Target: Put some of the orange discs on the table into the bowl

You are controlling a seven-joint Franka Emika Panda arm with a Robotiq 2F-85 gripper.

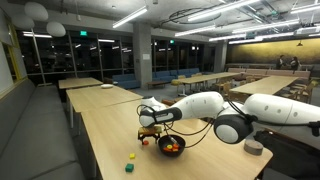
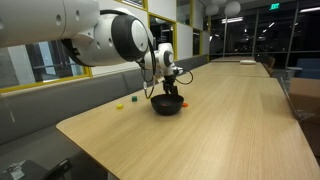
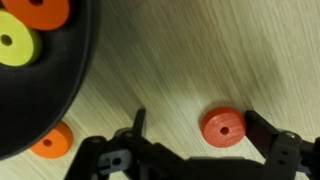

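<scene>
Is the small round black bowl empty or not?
Not empty: in the wrist view the bowl holds an orange disc and a yellow disc.

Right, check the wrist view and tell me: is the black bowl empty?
No, the black bowl holds an orange disc and a yellow-green disc.

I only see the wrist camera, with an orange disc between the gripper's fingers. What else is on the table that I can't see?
Observer: A few small loose pieces lie on the table, apart from the bowl.
Operator: Anything near the robot's arm?
Observer: A small grey round object sits on the table beside the robot arm.
</scene>
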